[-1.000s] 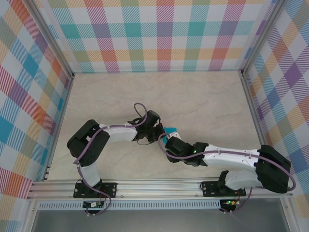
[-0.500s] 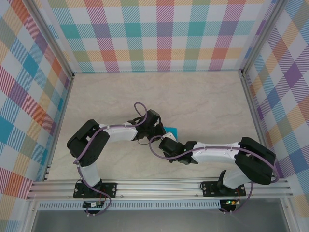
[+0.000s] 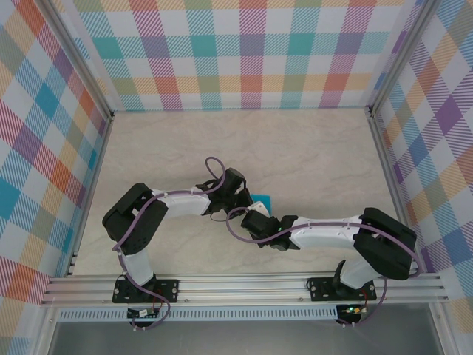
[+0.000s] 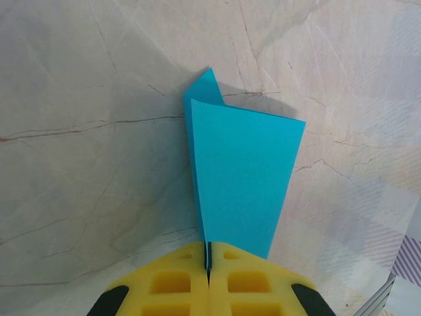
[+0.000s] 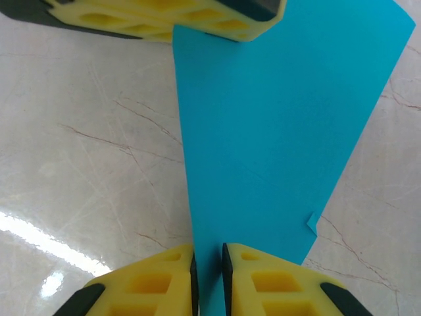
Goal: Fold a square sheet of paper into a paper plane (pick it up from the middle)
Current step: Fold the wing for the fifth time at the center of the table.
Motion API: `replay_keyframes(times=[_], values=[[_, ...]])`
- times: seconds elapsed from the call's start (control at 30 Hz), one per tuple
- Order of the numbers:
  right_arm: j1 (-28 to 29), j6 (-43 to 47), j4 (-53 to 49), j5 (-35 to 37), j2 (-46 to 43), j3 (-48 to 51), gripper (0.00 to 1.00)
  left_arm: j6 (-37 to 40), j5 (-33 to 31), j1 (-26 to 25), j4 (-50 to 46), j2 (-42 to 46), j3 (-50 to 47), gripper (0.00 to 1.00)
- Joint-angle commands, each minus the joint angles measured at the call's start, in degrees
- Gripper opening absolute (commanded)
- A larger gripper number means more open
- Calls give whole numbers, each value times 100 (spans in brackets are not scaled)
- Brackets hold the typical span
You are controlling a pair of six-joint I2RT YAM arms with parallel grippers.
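Right arm has tucked inward, jaws narrowing | your left gripper (image 4: 208, 253) clamps the square sheet of paper (image 4: 243, 178) mid-table (image 3: 310, 148) | right gripper (image 5: 208, 253), narrowly parted, straddles its opposite end | long axis runs gripper to gripper; you pinch there next

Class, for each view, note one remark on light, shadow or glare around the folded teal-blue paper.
Left wrist: the thin teal-blue folded paper casts a soft shadow on the pale marble table beyond its far edge; right wrist: bright glare streak on the table, lower left; top external: even light.
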State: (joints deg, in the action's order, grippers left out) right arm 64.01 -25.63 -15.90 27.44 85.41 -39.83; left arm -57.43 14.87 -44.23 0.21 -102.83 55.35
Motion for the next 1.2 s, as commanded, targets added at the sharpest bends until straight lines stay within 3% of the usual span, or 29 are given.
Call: replay_keyframes(times=[0.0, 0.23, 0.47, 0.6, 0.73, 0.9, 1.17], values=[[15, -9, -24, 121, 3, -104, 16, 75, -59, -69, -126, -62, 149, 0], [-2, -85, 51, 67, -27, 6, 10, 104, -143, -71, -193, 57, 123, 2], [-291, -39, 565, -698, -449, 381, 7, 153, -904, -60, -670, 738, -57, 43], [-670, -29, 1083, -1539, -843, 742, 6, 94, -1391, -53, -923, 1184, -217, 54], [-1263, -203, 1676, -2599, -1223, 1183, 6, 21, -1588, -55, -839, 1489, -440, 56], [-1918, -411, 2145, -3736, -1334, 1532, 6, 113, -1385, -56, -573, 1501, -525, 51], [-2680, -817, 2732, -4762, -1150, 1922, 6, 162, -936, -112, 7, 1144, -569, 37]])
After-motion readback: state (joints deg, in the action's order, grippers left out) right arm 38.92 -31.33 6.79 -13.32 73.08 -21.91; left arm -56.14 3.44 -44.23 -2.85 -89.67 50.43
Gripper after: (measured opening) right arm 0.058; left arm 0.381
